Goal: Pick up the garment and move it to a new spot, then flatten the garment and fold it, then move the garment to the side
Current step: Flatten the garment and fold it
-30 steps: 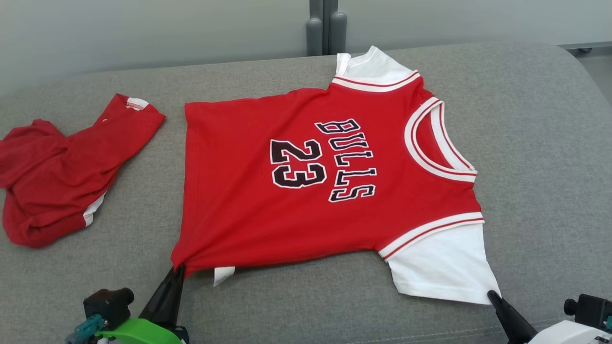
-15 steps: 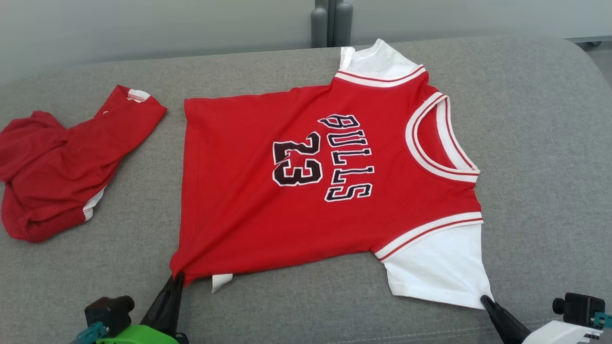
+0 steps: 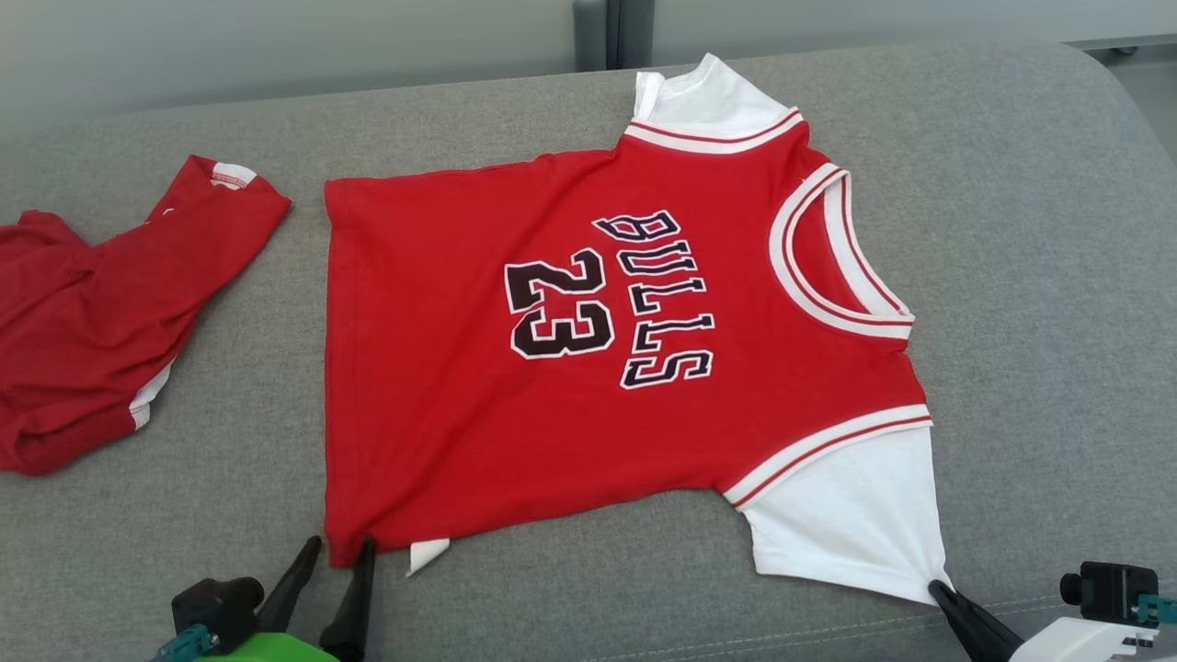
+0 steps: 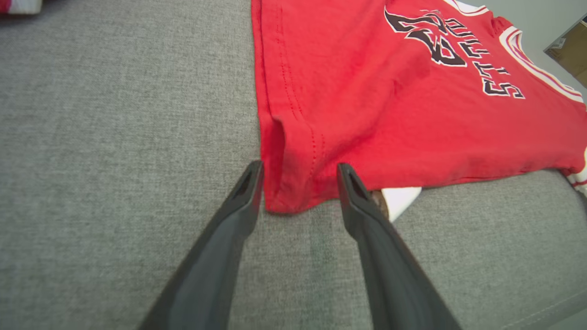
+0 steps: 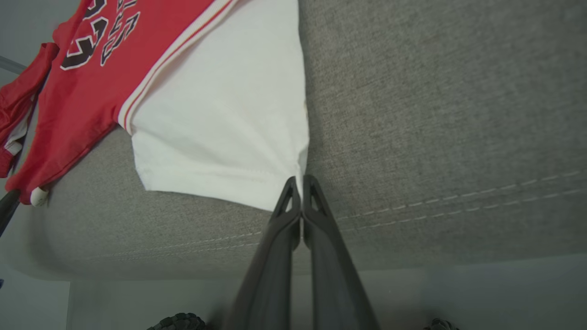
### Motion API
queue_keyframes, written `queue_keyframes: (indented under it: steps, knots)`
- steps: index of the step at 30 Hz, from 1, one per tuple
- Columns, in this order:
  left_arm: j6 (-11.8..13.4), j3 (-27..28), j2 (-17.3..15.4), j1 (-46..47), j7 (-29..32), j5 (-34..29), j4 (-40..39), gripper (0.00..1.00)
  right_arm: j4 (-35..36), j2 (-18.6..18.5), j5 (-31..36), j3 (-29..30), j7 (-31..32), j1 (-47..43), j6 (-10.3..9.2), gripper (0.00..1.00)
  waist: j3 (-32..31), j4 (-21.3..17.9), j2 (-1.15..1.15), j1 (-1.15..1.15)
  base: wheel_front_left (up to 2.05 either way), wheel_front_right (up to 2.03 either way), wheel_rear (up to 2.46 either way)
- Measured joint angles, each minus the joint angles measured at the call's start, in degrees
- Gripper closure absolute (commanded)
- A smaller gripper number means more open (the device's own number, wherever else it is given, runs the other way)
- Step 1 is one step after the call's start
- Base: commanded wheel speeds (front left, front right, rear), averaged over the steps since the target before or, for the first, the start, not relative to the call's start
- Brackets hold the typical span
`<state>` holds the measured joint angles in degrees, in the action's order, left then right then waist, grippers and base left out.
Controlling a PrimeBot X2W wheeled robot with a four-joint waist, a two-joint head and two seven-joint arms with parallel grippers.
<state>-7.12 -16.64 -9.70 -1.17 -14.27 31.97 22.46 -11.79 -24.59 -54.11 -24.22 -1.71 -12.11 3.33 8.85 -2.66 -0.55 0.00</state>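
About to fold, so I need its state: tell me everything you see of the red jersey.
The red jersey lies spread nearly flat, print up, on the grey cushion: soft knit, black BULLS 23 lettering, white sleeves, striped white trim. The right end effector is shut on the near sleeve's corner; the left end effector stands open astride the near hem corner.

A jersey [image 3: 441, 395] lies spread across the middle of a sofa [image 3: 1030, 230], neck to the right; a bunched garment [image 3: 92, 322] sits apart on its left; the left gripper [image 3: 340, 544] straddles its near left corner; the right gripper [image 3: 936, 588] meets the near sleeve's corner.
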Motion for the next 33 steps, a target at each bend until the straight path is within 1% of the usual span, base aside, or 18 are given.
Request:
queue_keyframes:
  steps: [4, 5, 7, 8, 9, 10, 15, 18, 23, 28, 31, 33]
  knots:
    - [0.0, -0.15, 0.08, 0.12, 0.0, -0.45, 0.83, 0.0, -0.45, 0.0, 0.66, -0.01, -0.03, 0.69, -0.01, 0.99, 0.49, -0.04, 0.0, 0.0, 0.0, 0.0, 0.0]
    - [0.0, -0.16, 0.15, 0.15, 0.0, -0.45, 0.9, 0.0, -0.67, 0.0, 0.98, -0.04, -0.03, 1.0, -0.41, 0.91, 0.6, 0.05, 0.0, 0.0, 0.0, 0.0, 0.0]
    - [0.0, -0.15, 0.32, 0.34, 0.0, -0.45, 0.99, 0.0, -0.88, -0.16, 1.62, -0.13, -0.08, 1.47, -0.42, 0.63, 0.76, 0.24, 0.0, 0.0, 0.0, 0.0, 0.0]
    - [0.0, -0.12, 0.45, 0.43, 0.0, -0.45, 1.05, 0.0, -1.0, -0.21, 1.88, -0.14, -0.32, 1.63, -0.42, 0.4, 0.83, 0.33, 0.0, 0.0, 0.0, 0.0, 0.0]
    - [0.0, -0.04, 0.63, 0.51, 0.0, -0.44, 1.13, 0.0, -1.13, -0.24, 2.11, -0.22, -0.35, 1.79, -0.42, 0.06, 0.87, 0.43, 0.0, 0.0, 0.0, 0.0, 0.0]
    - [0.0, 0.19, 0.81, 0.52, 0.0, -0.38, 1.19, 0.0, -1.25, -0.24, 2.37, -0.43, -0.35, 2.1, -0.42, 0.0, 0.88, 0.48, 0.0, 0.0, 0.0, 0.0, 0.0]
    - [0.0, 3.01, 1.04, 0.24, 0.0, -0.25, 0.99, 0.0, -1.59, -1.15, 5.45, -1.27, -0.87, 2.44, -1.01, 0.0, 0.44, 0.46, 0.0, 0.0, 0.0, 0.0, 0.0]
    - [0.0, 4.36, 1.0, -0.32, 0.0, -0.03, 0.48, 0.0, -1.52, -2.29, 6.9, -1.47, -1.56, 2.31, -1.97, 0.0, 0.26, 0.39, 0.0, 0.0, 0.0, 0.0, 0.0]
    - [0.01, 7.82, 1.07, -1.25, 0.0, -0.13, -2.42, 0.0, 0.54, -3.32, 10.59, -0.2, -5.69, 2.61, -3.75, 0.0, -0.09, 0.22, 0.0, 0.0, 0.0, 0.0, 0.0]
    - [0.12, 10.6, 2.05, -1.29, -0.09, -1.47, -5.86, 0.0, 2.92, -3.74, 15.82, 1.71, -11.6, 5.82, -6.57, 0.0, -0.95, 0.25, 0.0, 0.0, 0.0, 0.0, 0.0]
    - [0.12, 10.88, 3.01, -1.26, -0.15, -2.76, -7.23, 0.0, 3.87, -2.93, 17.72, 1.99, -12.63, 6.9, -7.53, 0.0, -1.58, 0.48, 0.0, 0.0, 0.0, 0.0, 0.0]
    - [0.12, 11.12, 3.61, -1.26, -0.15, -3.79, -8.38, 0.0, 4.1, -2.54, 20.17, 1.68, -12.63, 7.11, -7.98, 0.0, -2.08, 0.68, 0.0, 0.0, 0.0, 0.0, 0.0]
